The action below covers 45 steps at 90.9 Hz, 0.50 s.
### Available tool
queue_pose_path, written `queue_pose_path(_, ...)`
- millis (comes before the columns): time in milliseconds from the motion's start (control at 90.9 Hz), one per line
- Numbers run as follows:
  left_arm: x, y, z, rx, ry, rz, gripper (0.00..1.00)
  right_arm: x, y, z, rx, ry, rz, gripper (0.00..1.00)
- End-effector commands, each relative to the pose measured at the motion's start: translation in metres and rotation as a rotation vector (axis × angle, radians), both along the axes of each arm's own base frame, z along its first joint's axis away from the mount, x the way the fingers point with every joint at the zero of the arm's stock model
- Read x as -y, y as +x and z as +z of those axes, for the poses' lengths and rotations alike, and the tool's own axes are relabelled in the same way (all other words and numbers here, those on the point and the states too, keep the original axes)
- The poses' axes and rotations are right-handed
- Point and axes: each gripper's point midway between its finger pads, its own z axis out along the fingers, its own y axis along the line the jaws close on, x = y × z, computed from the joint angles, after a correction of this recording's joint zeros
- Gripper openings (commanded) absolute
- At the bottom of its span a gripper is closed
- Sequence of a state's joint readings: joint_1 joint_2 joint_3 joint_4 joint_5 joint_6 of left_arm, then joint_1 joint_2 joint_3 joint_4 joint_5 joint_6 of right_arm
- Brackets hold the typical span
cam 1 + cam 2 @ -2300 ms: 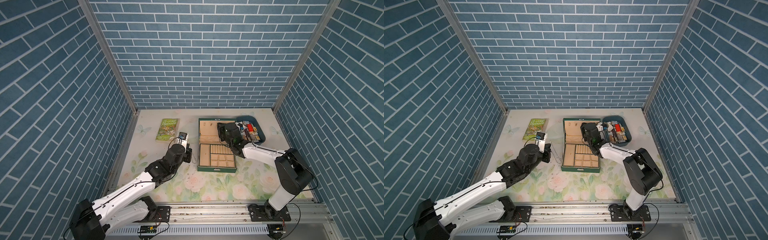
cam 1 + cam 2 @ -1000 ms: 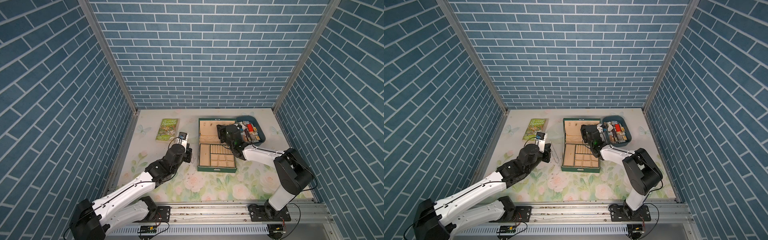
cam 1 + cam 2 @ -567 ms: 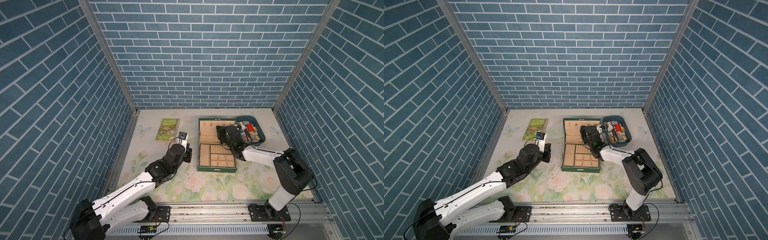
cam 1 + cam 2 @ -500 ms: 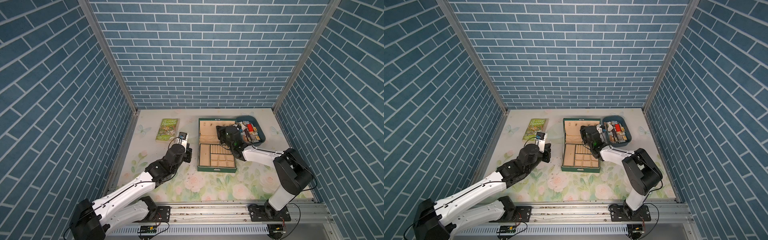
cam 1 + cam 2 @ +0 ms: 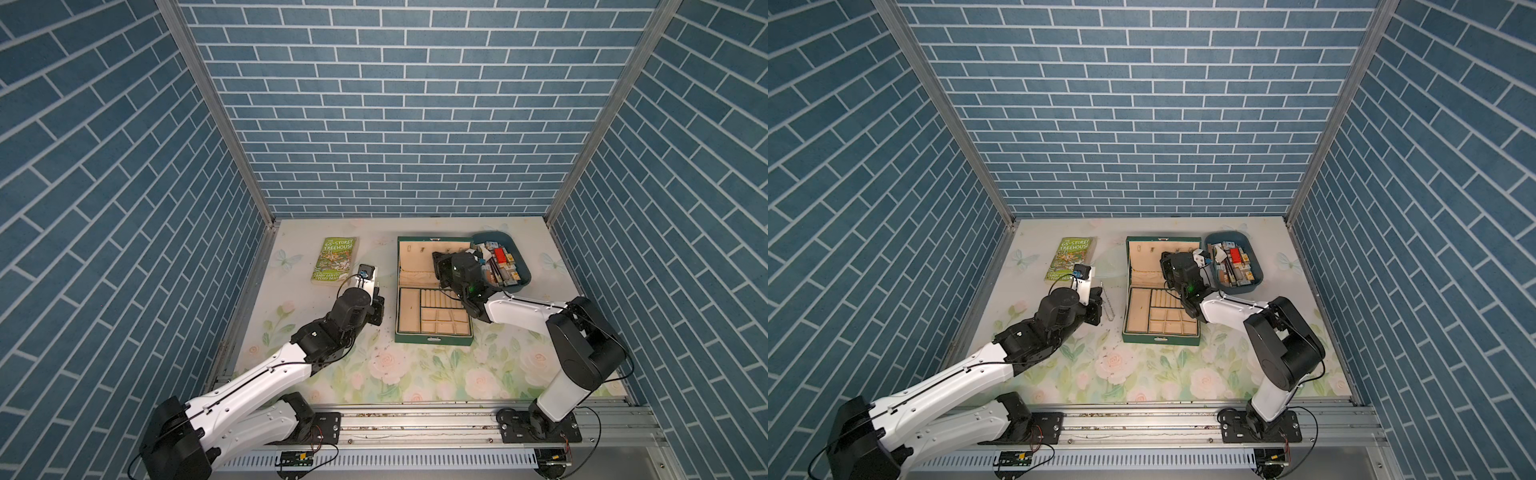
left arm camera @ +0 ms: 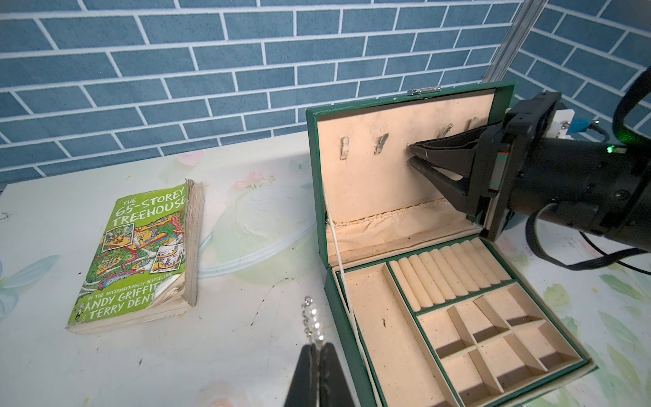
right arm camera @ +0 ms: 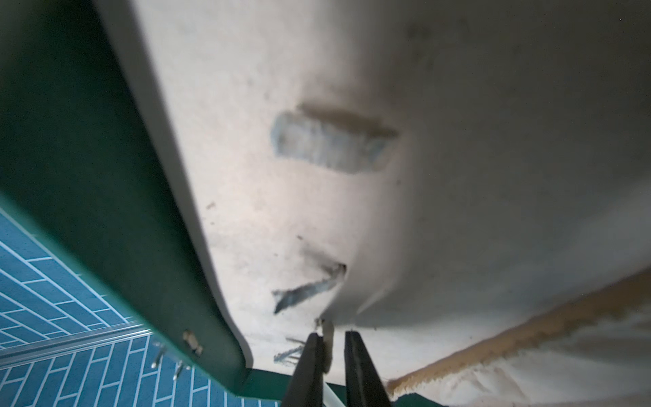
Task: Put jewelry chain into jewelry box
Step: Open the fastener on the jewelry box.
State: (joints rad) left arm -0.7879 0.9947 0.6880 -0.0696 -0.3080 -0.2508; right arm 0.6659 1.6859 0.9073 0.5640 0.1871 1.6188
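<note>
The left tool [image 6: 318, 349] is clamped shut on the near end of the thin silvery link chain [image 5: 1109, 305]. In a top view the chain hangs in the air above the floral desk [image 5: 1025, 374], just left of the dark green hinged jewelry box [image 5: 1160, 338]. The box's open compartments [image 6: 486, 338] lie rightward, nearest this arm; the right tool [image 6: 411, 154], at the lid lining [image 6: 370, 183], shows a slim gap, grip unclear.

The right gripper [image 6: 410, 154] is holding still at the open lid of the jewelry box [image 6: 370, 183]. Its jaws are narrowing, close against the lid's lining.
</note>
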Motion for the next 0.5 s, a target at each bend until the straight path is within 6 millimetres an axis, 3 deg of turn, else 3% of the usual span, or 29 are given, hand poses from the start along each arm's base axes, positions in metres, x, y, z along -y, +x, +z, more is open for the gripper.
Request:
queue_pose_path(0, 0.001, -0.001, -0.003, -0.003, -0.001, -0.007, 0.00, 0.001, -0.010, -0.040, -0.083, -0.094, 0.027, 0.17)
queue_pose_path(77, 0.001, -0.001, -0.004, -0.005, 0.001, -0.006, 0.00, 0.002, -0.009, -0.036, -0.075, -0.092, 0.027, 0.18)
queue_pose_path(253, 0.001, -0.001, -0.003, -0.002, 0.000, -0.004, 0.00, 0.002, -0.007, -0.015, -0.036, -0.108, 0.031, 0.37)
queue_pose_path(484, 0.000, -0.001, -0.002, 0.000, -0.001, 0.000, 0.00, 0.003, -0.005, 0.011, 0.011, -0.099, 0.037, 0.43)
